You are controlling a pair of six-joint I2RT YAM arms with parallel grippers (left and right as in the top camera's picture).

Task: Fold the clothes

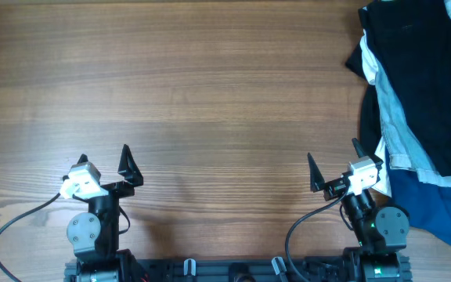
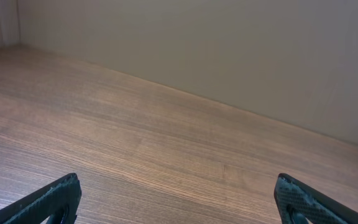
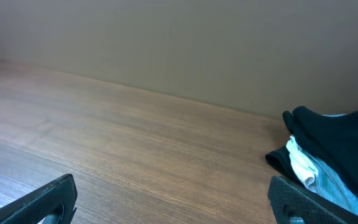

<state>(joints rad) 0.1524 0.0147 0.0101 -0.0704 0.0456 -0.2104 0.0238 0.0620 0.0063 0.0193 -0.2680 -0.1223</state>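
Observation:
A pile of clothes (image 1: 421, 94) lies at the right edge of the table: a black garment on top, a light blue one under it, a dark blue one (image 1: 437, 204) at the front. It also shows in the right wrist view (image 3: 334, 155). My left gripper (image 1: 104, 157) is open and empty near the front left of the table; in its wrist view the fingers (image 2: 176, 199) frame bare wood. My right gripper (image 1: 333, 160) is open and empty just left of the pile's front part; its fingers show in the right wrist view (image 3: 173, 199).
The wooden table (image 1: 210, 94) stretches to the left of the pile. A plain wall (image 2: 229, 50) stands behind the table's far edge. The arm bases and cables (image 1: 233, 270) sit along the front edge.

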